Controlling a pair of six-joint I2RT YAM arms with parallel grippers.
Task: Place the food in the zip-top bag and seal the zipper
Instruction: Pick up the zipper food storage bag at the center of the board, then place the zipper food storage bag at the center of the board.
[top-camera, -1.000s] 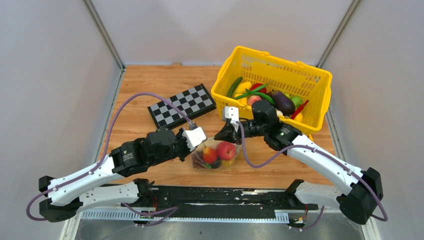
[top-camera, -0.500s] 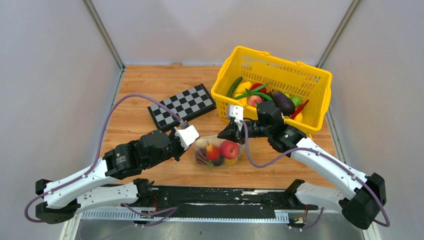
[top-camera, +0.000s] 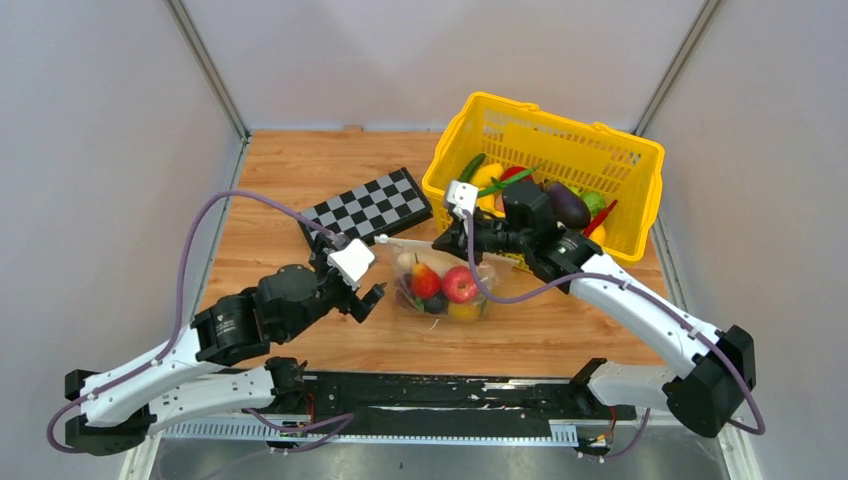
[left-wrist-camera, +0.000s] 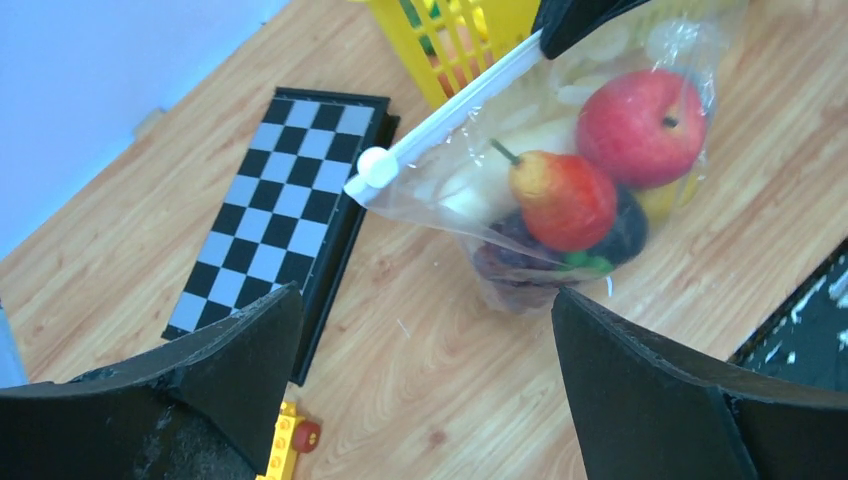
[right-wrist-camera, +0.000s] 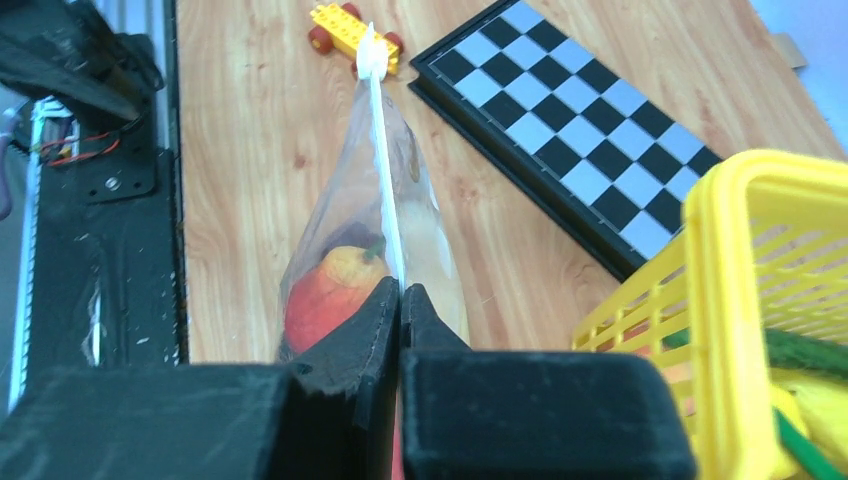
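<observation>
The clear zip-top bag (top-camera: 440, 285) hangs by its top edge just above the table, and the food shows through it: a red apple (left-wrist-camera: 642, 125), a red-orange pear (left-wrist-camera: 565, 200) and dark grapes (left-wrist-camera: 505, 265). Its zipper (left-wrist-camera: 450, 110) is a white strip that ends in a round slider (left-wrist-camera: 373, 167) at the left. My right gripper (right-wrist-camera: 401, 290) is shut on the zipper (right-wrist-camera: 382, 160) near its middle. The left gripper (left-wrist-camera: 425, 295) stands open below and left of the bag, apart from it, with nothing between its fingers (left-wrist-camera: 650, 390). From above, the left gripper (top-camera: 372, 288) is beside the bag's left edge.
A yellow basket (top-camera: 600, 150) with more toy vegetables stands at the back right, close behind my right gripper (top-camera: 466, 238). The checkerboard (top-camera: 365, 207) lies behind the bag to the left. A small yellow toy car (right-wrist-camera: 350, 28) sits near the board's front edge.
My left gripper opened, let go of the bag's left end and drew back toward the left. The right gripper lifted the bag and carried it slightly toward the back.
</observation>
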